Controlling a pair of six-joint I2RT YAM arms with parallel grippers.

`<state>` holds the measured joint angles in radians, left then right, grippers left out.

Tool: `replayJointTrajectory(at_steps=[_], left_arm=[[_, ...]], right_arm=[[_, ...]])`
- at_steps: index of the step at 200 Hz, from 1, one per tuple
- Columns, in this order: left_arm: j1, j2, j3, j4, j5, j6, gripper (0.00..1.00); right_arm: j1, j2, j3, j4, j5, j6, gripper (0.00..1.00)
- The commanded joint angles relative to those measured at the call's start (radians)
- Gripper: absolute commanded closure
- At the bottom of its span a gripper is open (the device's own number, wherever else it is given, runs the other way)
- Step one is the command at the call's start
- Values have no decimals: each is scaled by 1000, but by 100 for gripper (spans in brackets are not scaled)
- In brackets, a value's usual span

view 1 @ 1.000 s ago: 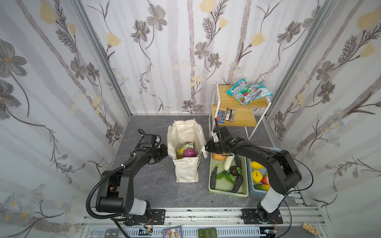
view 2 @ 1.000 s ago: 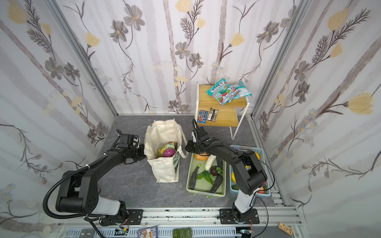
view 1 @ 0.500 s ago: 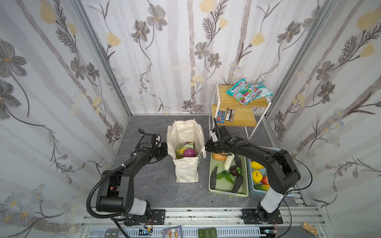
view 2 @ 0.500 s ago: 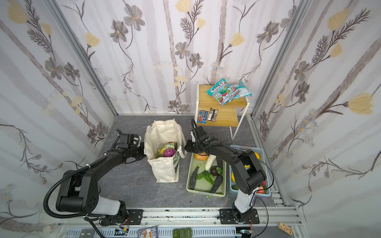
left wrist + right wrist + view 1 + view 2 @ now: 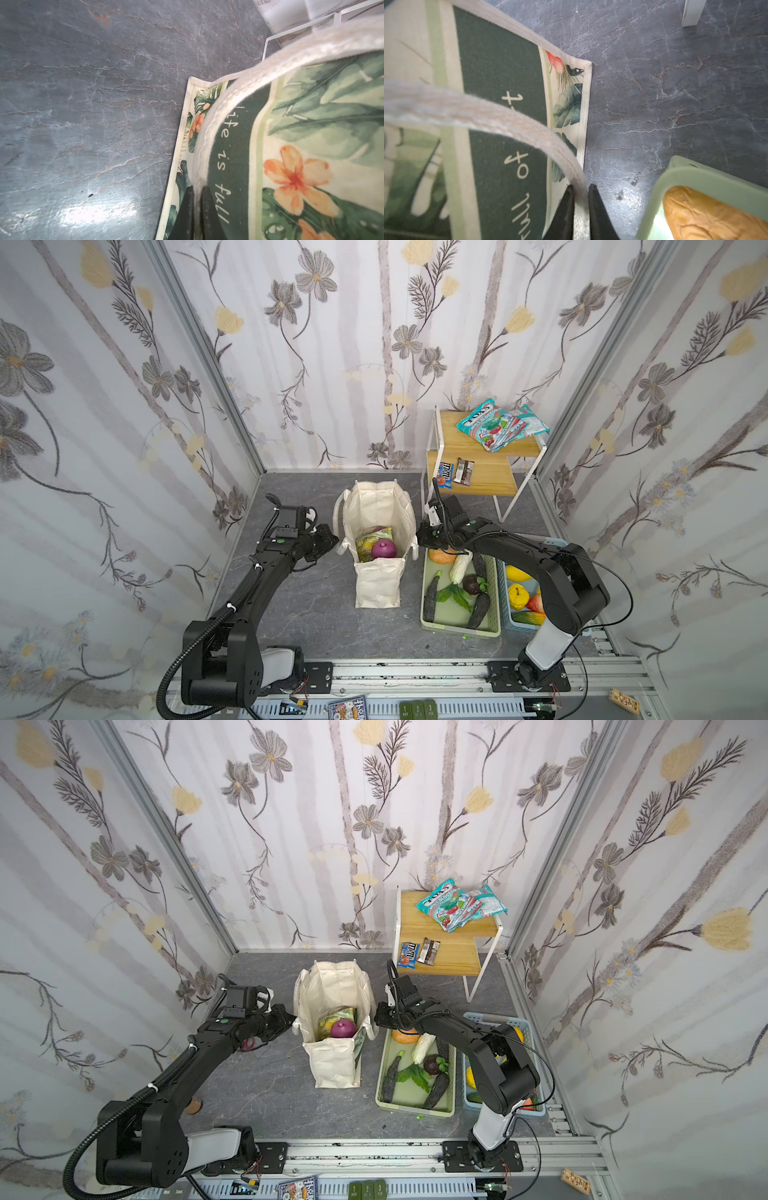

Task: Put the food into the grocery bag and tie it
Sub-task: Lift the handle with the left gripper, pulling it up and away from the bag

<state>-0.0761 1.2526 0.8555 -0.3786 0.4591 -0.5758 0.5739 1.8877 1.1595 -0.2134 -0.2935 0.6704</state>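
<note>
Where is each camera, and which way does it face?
Top views: high behind the robot, looking down on the grocery bag, left arm and right arm.
Left wrist: on the left arm, looking past the left gripper, shut on a strap handle, at the bag's print.
Right wrist: on the right arm; right gripper part open around the other strap handle, green basket nearby.
Shared: both wrist views show the bag's lettering.

A two-tier wooden table [image 5: 494,477] with white metal legs stands on the grey marbled floor [image 5: 316,614]. Behind and beside it rise pale walls [image 5: 353,344] printed with grey and yellow flowers.
</note>
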Motion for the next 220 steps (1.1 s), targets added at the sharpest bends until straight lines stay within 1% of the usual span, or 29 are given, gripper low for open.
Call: replayJointTrajectory(at_steps=[1,41,78,86,93,109,140,157,171,182,210,218,220], left_arm=[[12,-48,26,-63,-22,37,100],[39,-104,98,-137,-33,56,100],[46,-139,210,-183,-16,55,100],[46,-147,239,-195,-16,53,100],[47,-152,265,-205,-16,53,100],[46,-165,325,-223,-12,46,100],[43,-174,432,-229,30,13,100],[23,-173,471,-211,38,-13,100],[1,-170,499,-185,33,-41,100],[-17,-168,526,-169,21,-58,100],[-51,-152,591,-132,19,-103,100],[-66,-145,591,-121,19,-112,100],[-71,-142,615,-118,19,-113,100]], right_arm=[[2,-27,-10,53,-9,17,85],[-1,-99,-25,37,16,25,88],[-5,-134,-25,19,15,25,88],[-5,-134,-22,5,11,24,85],[-5,-134,-18,-16,20,23,80],[-6,-149,-34,-35,31,26,73],[-15,-191,-74,-34,45,31,63],[-23,-195,-78,-42,44,32,59],[-25,-201,-77,-59,41,41,52],[-30,-218,-83,-67,34,56,49],[-55,-283,-131,-73,22,108,42],[-59,-334,-148,-72,17,115,39],[-59,-342,-151,-71,17,116,39]])
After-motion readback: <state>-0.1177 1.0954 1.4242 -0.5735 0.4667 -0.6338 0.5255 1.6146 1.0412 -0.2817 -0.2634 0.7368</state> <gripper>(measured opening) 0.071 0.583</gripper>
